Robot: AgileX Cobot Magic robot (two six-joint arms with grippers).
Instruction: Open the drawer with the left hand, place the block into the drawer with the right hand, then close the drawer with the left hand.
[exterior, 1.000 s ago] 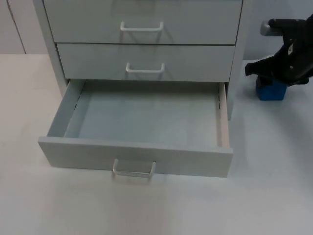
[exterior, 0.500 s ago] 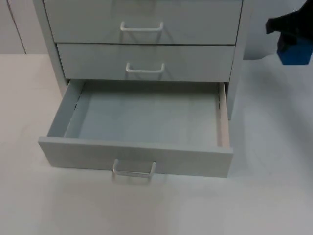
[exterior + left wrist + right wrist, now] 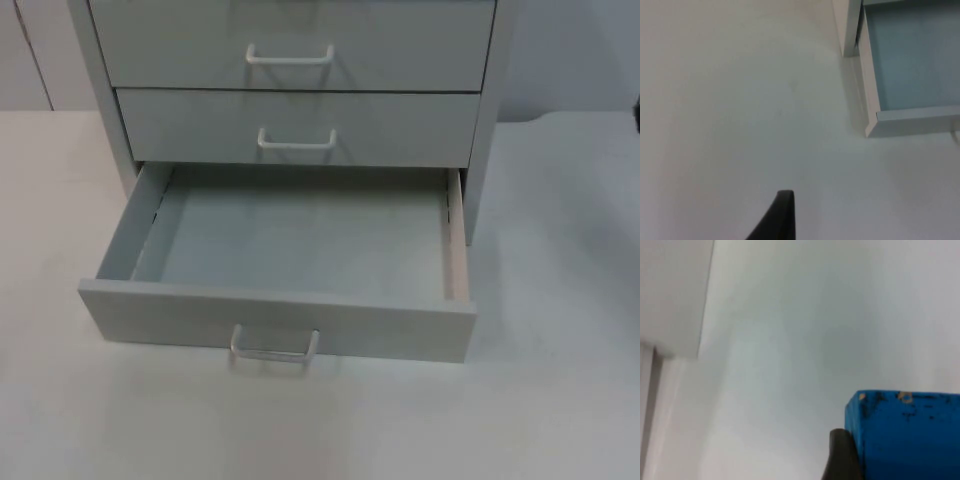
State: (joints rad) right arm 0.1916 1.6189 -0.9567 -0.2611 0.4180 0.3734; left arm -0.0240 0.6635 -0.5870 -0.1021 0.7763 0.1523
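Block, blue, gripped in the right end effector, clear of the counter; open drawer lies to its left. Left end effector waits, grip state indiscernible.

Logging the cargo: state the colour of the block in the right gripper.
Blue block, scuffed with dark marks, seen best in the right wrist view.

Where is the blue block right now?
The blue block is in the right gripper, seen in the right wrist view, lifted above the white table beside the cabinet, not in the open drawer.
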